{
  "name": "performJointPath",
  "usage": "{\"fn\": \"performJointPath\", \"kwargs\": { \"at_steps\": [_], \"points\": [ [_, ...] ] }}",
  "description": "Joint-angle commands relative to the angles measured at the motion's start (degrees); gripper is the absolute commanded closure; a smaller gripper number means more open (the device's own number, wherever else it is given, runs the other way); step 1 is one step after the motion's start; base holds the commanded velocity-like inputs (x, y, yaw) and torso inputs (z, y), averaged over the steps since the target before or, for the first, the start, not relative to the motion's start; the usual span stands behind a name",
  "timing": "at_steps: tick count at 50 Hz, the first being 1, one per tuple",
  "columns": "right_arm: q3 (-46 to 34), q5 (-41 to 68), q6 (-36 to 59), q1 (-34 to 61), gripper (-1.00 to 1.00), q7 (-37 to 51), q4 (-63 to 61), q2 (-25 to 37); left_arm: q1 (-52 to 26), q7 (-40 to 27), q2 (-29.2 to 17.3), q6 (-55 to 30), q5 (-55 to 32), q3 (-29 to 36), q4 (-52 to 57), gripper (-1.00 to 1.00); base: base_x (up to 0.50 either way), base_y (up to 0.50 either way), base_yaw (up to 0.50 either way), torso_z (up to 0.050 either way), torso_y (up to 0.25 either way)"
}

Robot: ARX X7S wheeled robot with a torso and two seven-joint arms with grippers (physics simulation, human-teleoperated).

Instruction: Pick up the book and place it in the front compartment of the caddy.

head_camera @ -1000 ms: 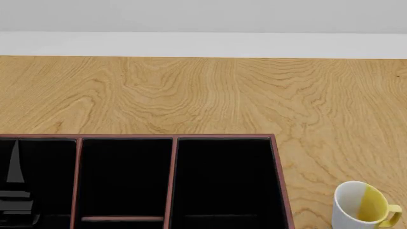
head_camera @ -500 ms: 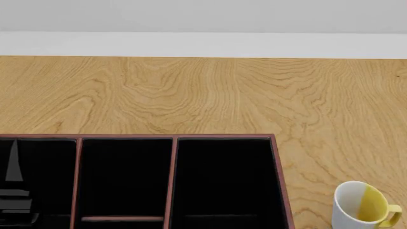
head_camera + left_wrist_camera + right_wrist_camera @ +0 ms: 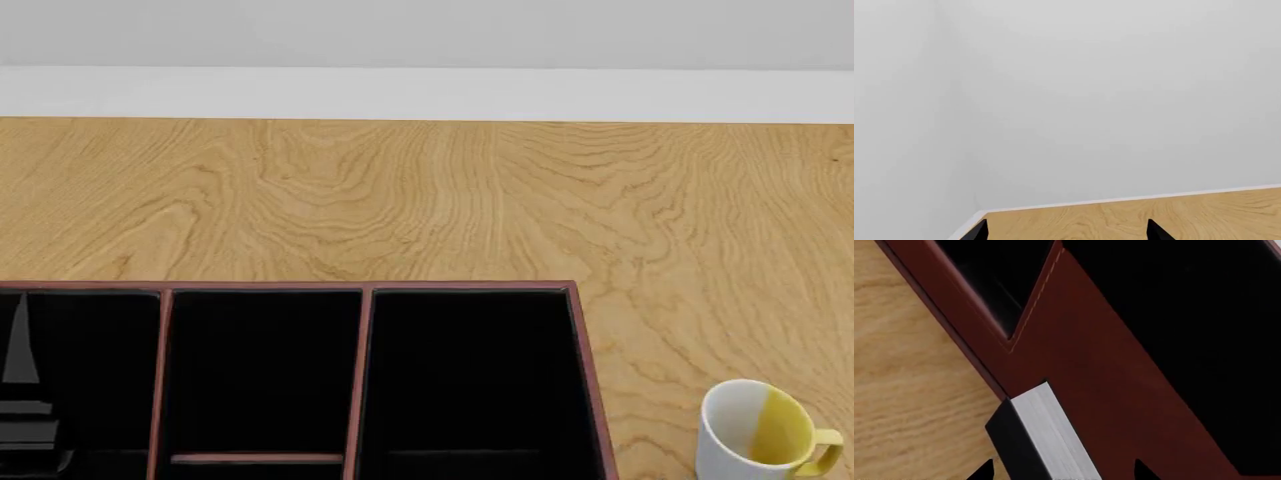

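Observation:
The book (image 3: 1047, 440), black-covered with a pale grey page edge, shows only in the right wrist view. It lies between the tips of my right gripper (image 3: 1064, 471), and its far end overlaps the caddy's reddish-brown outer wall (image 3: 1107, 390). The jaws stand wide apart: one fingertip (image 3: 987, 472) is close beside the black cover, and the other is apart from the book with red wall showing between. I cannot tell whether the book rests on the table. In the head view the caddy (image 3: 363, 380) sits at the near edge, and its narrow middle front compartment (image 3: 260, 370) is empty. My left gripper (image 3: 1067, 231) is open and empty.
A white-and-yellow mug (image 3: 761, 430) stands right of the caddy. A grey and black part of my left arm (image 3: 24, 420) hangs over the caddy's left well. The wooden table (image 3: 427, 200) runs back to a white wall. The right arm is out of the head view.
The grey and black arm part at the left edge of the head view has slid a little to the left. The caddy and the mug have not moved.

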Motion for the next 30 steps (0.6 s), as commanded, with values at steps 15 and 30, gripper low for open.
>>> {"fn": "performJointPath", "kwargs": {
  "at_steps": [15,30],
  "points": [
    [-3.69,-7.31,-2.18,-1.46,-1.0,-4.16,1.21,-0.21,0.5,-0.58,-0.48,0.83,-0.7,-0.44,-0.3,-1.0,0.0,0.0,0.0,0.0,0.0],
    [-6.16,-11.06,-3.17,-1.48,-1.0,-6.4,2.15,-0.33,0.77,-0.99,-0.64,1.41,-1.02,-0.36,-0.61,-1.0,0.0,0.0,0.0,0.0,0.0]
  ]
}}
